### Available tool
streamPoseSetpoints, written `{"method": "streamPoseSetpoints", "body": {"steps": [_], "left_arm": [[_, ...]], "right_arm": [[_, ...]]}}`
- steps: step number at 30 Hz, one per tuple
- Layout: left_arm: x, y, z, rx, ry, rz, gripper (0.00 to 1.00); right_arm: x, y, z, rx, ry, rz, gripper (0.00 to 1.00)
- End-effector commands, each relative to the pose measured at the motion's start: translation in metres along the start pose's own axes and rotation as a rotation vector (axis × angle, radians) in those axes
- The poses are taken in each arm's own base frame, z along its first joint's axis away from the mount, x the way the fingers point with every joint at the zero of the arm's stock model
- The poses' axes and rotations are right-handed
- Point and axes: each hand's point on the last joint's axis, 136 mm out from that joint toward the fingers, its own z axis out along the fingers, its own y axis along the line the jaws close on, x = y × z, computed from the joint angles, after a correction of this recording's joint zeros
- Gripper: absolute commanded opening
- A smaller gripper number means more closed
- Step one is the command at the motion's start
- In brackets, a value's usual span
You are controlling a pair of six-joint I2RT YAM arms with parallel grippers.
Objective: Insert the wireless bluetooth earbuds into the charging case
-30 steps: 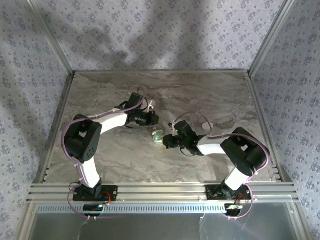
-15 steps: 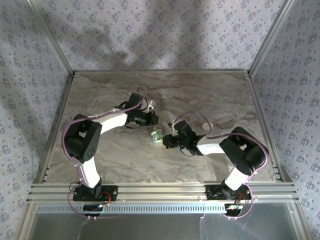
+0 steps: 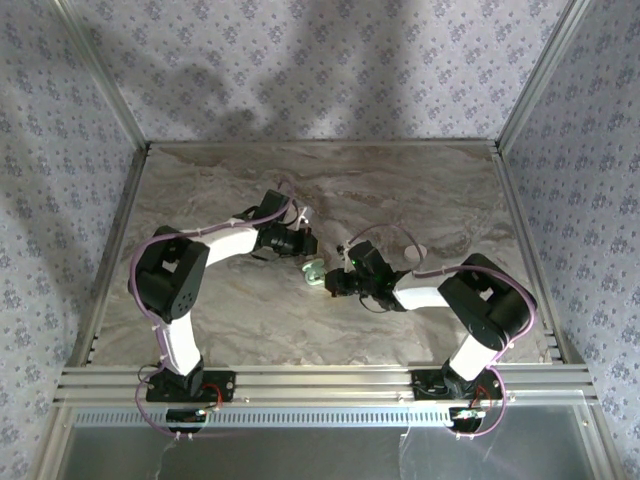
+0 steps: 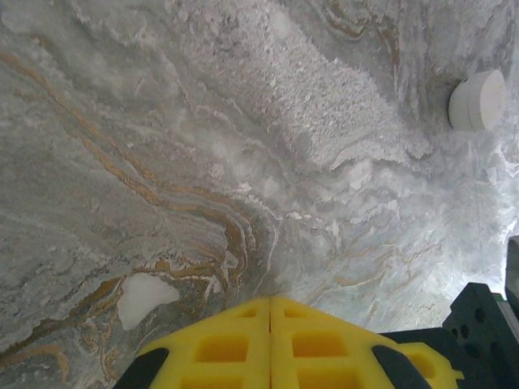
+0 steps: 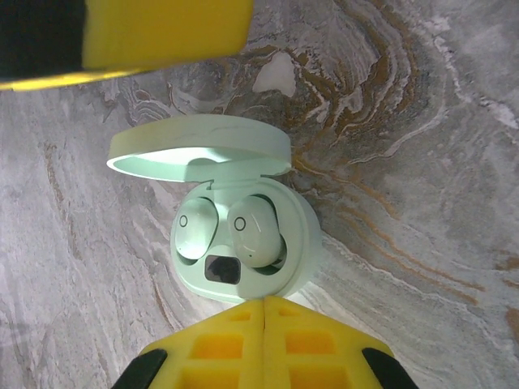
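Charging case (image 3: 314,272) sits open near the middle of the tabletop (image 3: 420,190), between the two pincers. The tabletop is a smooth slab patterned like marble, grey-white with brown and ochre veins.

Left arm (image 3: 215,243) reaches in from 8 o'clock and right arm (image 3: 430,292) from 4 o'clock, both white with black joints. The left pincer (image 4: 270,301) is clenched, its yellow blocky fingers pressed flat together with nothing between them. It hangs over bare tabletop at about 11 o'clock from the case. The right pincer (image 5: 266,304) is likewise clenched and grasps nothing. Its yellow tips lie at 6 o'clock of the case, right at the rim; whether they touch it I cannot tell.

The case is pale mint-white, smooth plastic, round-oval in shape. Its lid (image 5: 199,146) is hinged back at 12 o'clock and shows a hollow, glossy inside. A small dark window sits at the 6 o'clock edge of the base. Two earbuds (image 5: 255,232) lie side by side in the wells, rounded and glossy, each with a tiny ring mark.

In the left wrist view, a white round piece (image 4: 478,100) lies on the tabletop at 2 o'clock, well apart from the fingers.
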Motion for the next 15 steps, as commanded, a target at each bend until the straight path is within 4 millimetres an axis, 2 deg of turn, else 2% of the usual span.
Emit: {"method": "streamPoseSetpoints", "body": {"steps": [1, 15], "left_arm": [[0.013, 0.005, 0.004, -0.011, 0.033, 0.003, 0.07], [0.025, 0.007, 0.005, -0.012, 0.045, -0.01, 0.07]], "right_arm": [[0.001, 0.001, 0.004, 0.001, 0.007, 0.005, 0.0], [0.002, 0.002, 0.007, -0.002, 0.015, 0.006, 0.0]]}}
